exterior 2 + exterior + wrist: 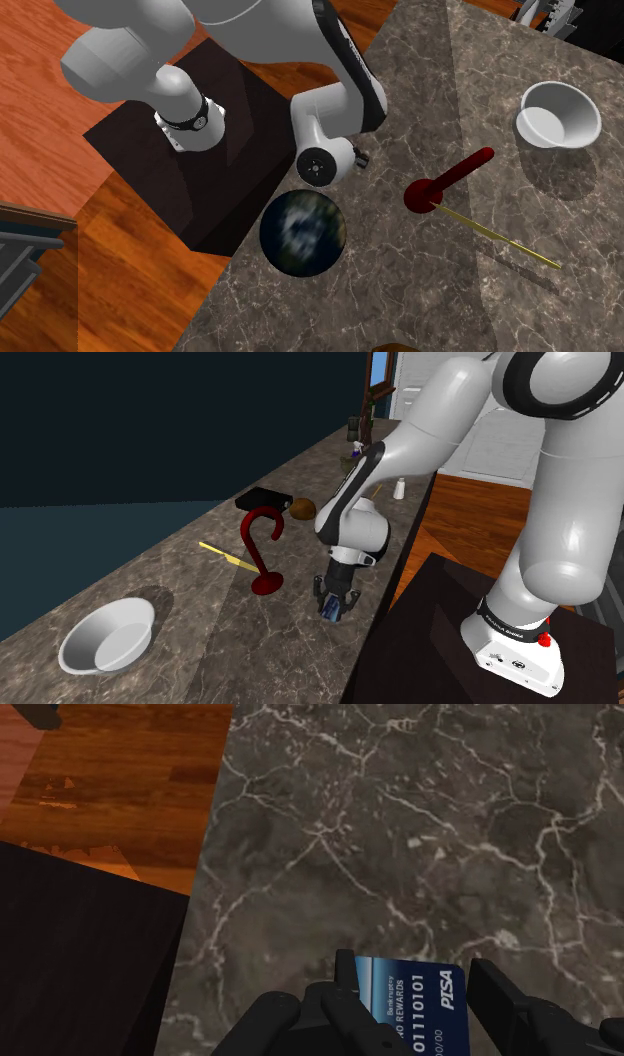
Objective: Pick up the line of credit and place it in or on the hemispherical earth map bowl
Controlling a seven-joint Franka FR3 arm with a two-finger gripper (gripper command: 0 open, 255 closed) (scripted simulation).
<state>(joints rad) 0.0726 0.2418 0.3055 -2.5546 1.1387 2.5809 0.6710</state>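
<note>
Marble counter (420, 824): dark brown, pale veins.
Floor (60, 290): orange-brown wood planks.
Wall (150, 422): dark blue, behind counter.
Gripper (415, 989): pinching blue card (412, 1004).

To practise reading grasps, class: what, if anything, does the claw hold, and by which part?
A blue bank card, clasped by the claw across its two long edges.

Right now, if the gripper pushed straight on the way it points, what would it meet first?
The marbled countertop, bare straight ahead; the blue card clasped in the gripper would likely touch first. Gap unclear.
</note>
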